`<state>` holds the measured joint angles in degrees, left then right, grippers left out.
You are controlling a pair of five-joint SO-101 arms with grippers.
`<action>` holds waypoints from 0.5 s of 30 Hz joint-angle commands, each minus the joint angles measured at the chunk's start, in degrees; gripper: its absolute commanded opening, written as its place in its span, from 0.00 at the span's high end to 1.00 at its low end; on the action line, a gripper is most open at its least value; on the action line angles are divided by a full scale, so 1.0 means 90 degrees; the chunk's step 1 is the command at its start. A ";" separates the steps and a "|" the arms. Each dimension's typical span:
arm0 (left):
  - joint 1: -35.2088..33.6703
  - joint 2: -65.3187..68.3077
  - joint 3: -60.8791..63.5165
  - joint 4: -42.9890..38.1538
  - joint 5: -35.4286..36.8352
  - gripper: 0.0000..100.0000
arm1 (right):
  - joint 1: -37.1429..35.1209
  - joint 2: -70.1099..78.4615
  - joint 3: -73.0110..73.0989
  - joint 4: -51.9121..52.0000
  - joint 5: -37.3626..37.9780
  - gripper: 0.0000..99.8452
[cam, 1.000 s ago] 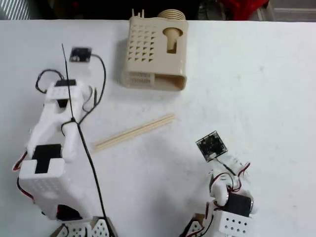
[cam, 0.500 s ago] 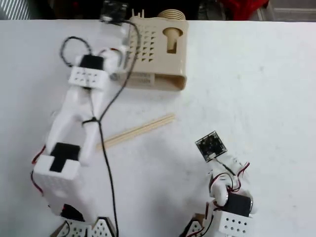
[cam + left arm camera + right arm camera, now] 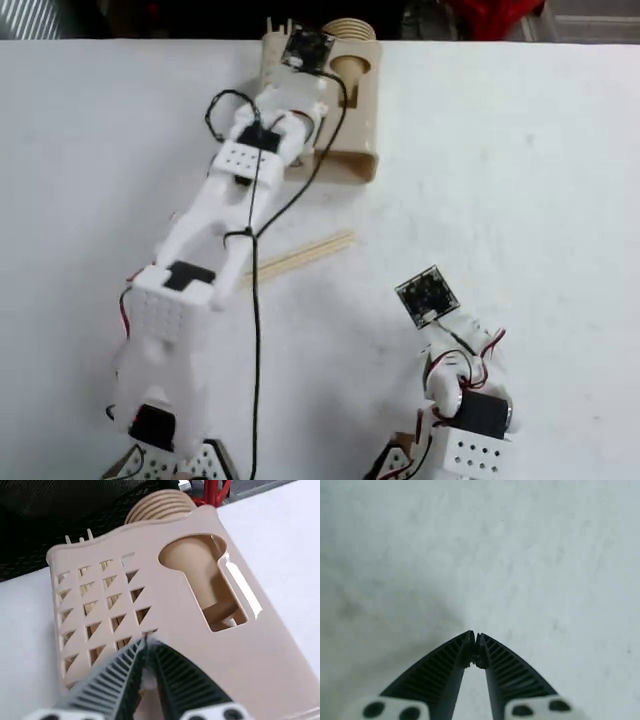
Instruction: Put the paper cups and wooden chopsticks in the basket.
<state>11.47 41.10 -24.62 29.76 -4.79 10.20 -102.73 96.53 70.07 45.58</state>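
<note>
The beige basket (image 3: pixel 358 125) lies on its side at the back of the table. A stack of paper cups (image 3: pixel 350 30) sticks out of its far end and shows through the keyhole slot (image 3: pixel 197 567). A pair of wooden chopsticks (image 3: pixel 305 253) lies on the table in front of the basket, partly under the left arm. My left gripper (image 3: pixel 145 642) is shut and empty, its tips just over the basket's perforated wall (image 3: pixel 100 600). My right gripper (image 3: pixel 475 640) is shut and empty above bare table.
The left arm (image 3: pixel 225 205) stretches diagonally from the front left to the basket, with its cable trailing along it. The right arm (image 3: pixel 455 385) is folded near the front edge. White table (image 3: pixel 520 180) spreads to the right.
The left arm has swung from the left side of the table to the right, ending over the basket. The right arm and chopsticks have not moved.
</note>
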 commanded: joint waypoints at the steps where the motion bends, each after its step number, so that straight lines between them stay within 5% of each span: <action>1: 0.0073 0.0210 -0.0908 0.0947 0.0068 0.98 | -0.0034 -0.0034 0.0039 0.0024 0.0059 0.98; 15: 0.0083 0.0308 -0.1495 0.4777 0.0020 0.98 | -0.0034 -0.0034 0.0039 0.0024 0.0059 0.98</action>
<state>11.65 42.95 -38.33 63.87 -4.88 10.11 -102.73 96.53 70.15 45.58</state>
